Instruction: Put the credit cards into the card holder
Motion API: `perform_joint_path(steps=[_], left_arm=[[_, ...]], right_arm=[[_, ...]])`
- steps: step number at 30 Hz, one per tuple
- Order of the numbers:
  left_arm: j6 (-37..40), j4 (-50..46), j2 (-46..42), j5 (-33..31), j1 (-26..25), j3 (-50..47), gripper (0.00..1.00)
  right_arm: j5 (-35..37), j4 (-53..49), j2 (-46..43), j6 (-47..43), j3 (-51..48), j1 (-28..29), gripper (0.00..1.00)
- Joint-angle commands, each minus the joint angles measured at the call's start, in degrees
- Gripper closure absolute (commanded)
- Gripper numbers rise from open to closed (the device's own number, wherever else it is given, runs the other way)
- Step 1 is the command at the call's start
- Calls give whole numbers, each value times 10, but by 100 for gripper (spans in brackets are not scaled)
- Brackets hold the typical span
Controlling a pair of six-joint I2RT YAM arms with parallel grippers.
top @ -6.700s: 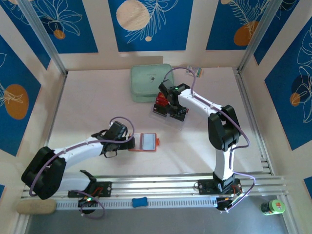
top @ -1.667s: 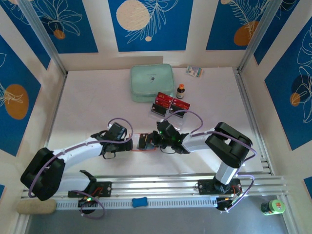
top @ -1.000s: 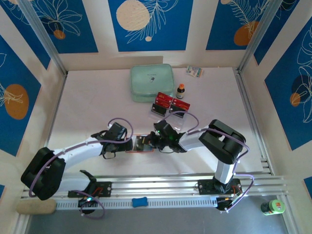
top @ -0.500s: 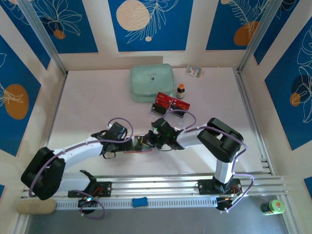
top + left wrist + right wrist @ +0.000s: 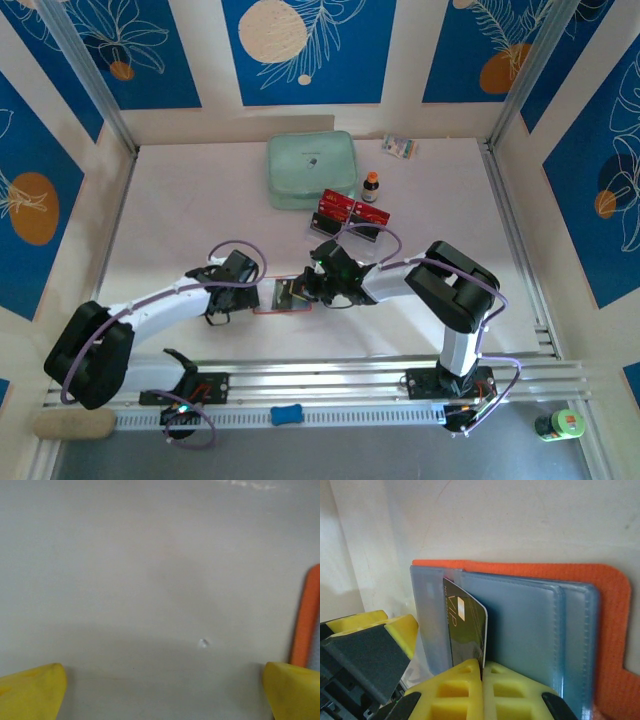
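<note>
The left gripper (image 5: 162, 690) has backed leftward off the orange card holder (image 5: 612, 605) and now has its jaws spread wide, arm stretched low. The right gripper (image 5: 482, 672), reaching left, is clamped on a black credit card (image 5: 468, 625) that stands in the holder's left pocket, near centre.

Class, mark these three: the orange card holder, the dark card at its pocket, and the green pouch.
card holder (image 5: 612, 630), right wrist view, orange outer flap.
dark card (image 5: 466, 625), right wrist view, middle of its face.
green pouch (image 5: 310, 170), top view, middle of its top.
</note>
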Motion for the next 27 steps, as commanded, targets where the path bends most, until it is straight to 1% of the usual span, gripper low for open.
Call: perform_joint_path(steps=[1, 12, 17, 27], left_arm=[[-15, -21, 3, -20, 8, 5, 0], [18, 28, 40, 34, 8, 3, 0], [23, 40, 44, 47, 8, 0, 0], [27, 52, 54, 63, 8, 4, 0]], right_arm=[[-3, -61, -1, -12, -2, -4, 100], [-9, -73, -7, -12, -2, -8, 100], [-10, -75, -11, -10, -2, -6, 100], [-20, -79, 24, -11, 32, 0, 100]])
